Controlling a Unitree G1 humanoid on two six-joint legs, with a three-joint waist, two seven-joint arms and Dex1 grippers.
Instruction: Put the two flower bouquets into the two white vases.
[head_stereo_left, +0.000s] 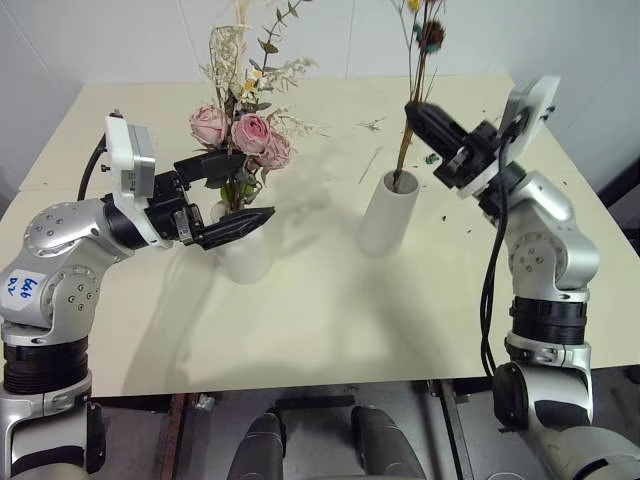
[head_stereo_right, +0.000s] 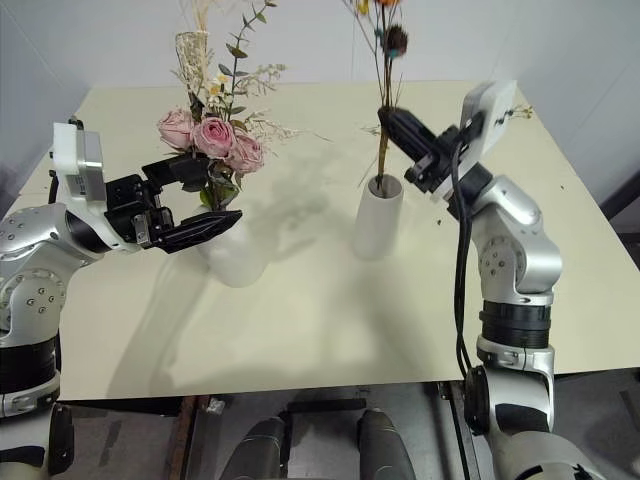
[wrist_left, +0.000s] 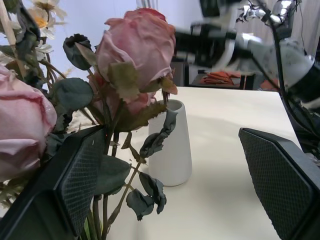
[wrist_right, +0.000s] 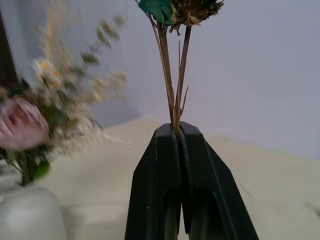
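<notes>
While both bunches sit in vases, status:
sprig: stems in the cylinder, pinched above its rim by the right gripper, jaws closed on it.
roses: in the squat vase; left gripper spread wide around the stems, holding nothing.
risk 1: right arm pulls sideways, cylinder tips.
risk 2: left fingers snag leaves on exit, dragging the vase.

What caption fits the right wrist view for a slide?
Right gripper shut on the thin sprig, big bunch in its squat vase behind.
</notes>
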